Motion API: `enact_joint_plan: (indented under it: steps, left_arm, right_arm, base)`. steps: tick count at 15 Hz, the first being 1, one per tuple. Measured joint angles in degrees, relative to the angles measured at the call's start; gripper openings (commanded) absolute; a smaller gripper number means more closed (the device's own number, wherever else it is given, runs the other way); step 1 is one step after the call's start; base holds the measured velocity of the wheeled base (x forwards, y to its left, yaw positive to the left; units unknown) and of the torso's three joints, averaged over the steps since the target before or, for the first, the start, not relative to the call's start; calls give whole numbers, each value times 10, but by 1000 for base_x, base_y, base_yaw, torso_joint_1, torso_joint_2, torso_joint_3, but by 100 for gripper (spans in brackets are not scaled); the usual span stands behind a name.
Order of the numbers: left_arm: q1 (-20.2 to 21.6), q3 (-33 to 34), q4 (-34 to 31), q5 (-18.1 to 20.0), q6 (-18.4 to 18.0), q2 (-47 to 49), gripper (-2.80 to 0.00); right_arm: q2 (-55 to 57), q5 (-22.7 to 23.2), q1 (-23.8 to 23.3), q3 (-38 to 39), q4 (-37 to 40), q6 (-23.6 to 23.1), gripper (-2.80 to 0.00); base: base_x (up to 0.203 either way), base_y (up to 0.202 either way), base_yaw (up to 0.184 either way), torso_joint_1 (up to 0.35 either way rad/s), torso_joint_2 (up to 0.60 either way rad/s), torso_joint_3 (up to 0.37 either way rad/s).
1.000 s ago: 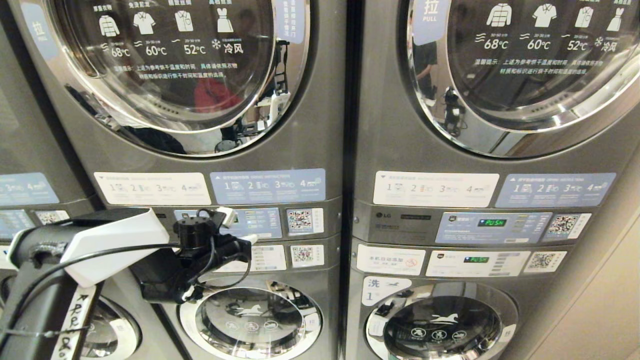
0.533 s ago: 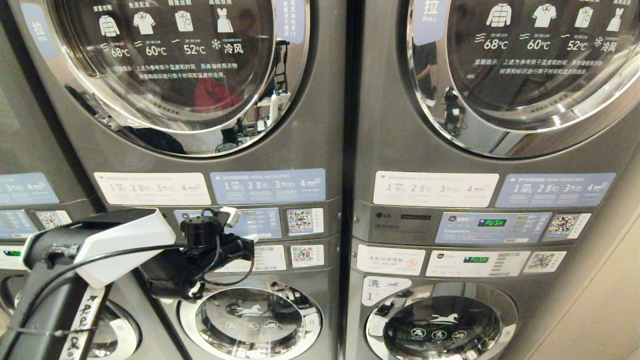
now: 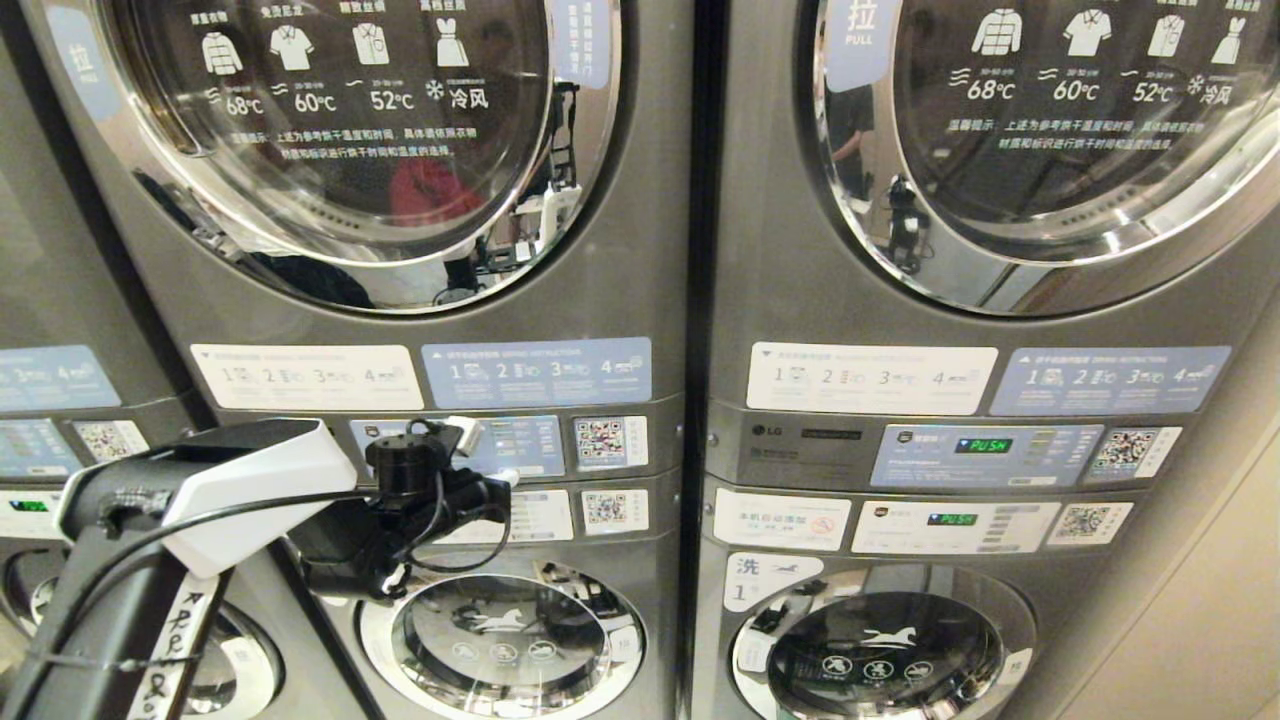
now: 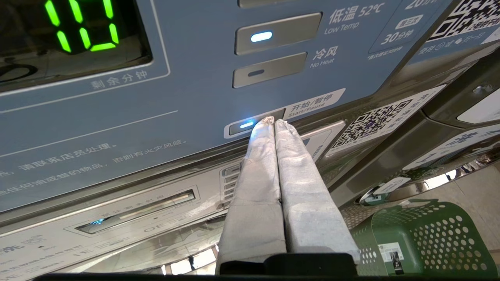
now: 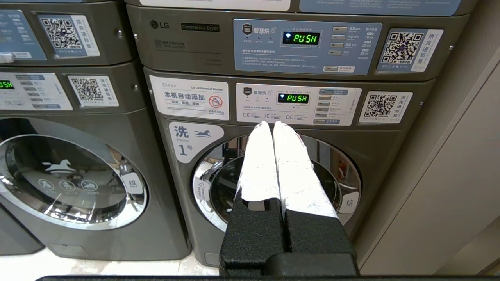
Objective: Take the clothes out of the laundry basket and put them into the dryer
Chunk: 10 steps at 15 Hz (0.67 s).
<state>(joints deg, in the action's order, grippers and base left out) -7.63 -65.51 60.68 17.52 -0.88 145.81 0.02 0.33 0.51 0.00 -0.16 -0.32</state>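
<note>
Fingers of the left gripper [image 4: 272,121] press together into one blunt tip at the lit start/pause button [image 4: 250,124], centre frame, for poking.

- You can read "68°C", "60°C" and "52°C" on the dryer door [image 3: 340,130], and the same on the door at its 3 o'clock [image 3: 1060,130], which also says "PULL".
- The dryer panel [image 5: 304,47] says "LG", "Commercial Dryer" and green "PUSH".
- The washer panel [image 5: 297,103] at its 6 o'clock shows "PUSH" too.
- The close blue panel [image 4: 187,78] says "Low Temp", "No Heat", "Start/Pause".
</note>
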Motion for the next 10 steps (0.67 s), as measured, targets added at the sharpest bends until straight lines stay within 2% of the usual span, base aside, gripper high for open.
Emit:
enact_joint_plan:
  steps: [6,8,10]
  left_arm:
    - [0,-13,-9,0,-1,4,-280]
    - [0,16,0,1,-5,-6,-280]
    - [1,75,9,5,-13,-38,-280]
  right_arm:
    - [0,0,0,0,0,0,-280]
    - [0,0,0,0,0,0,-280]
    - [0,0,0,0,0,0,-280]
  base:
    - [0,0,0,0,0,0]
    - [0,0,0,0,0,0]
    - [0,0,0,0,0,0]
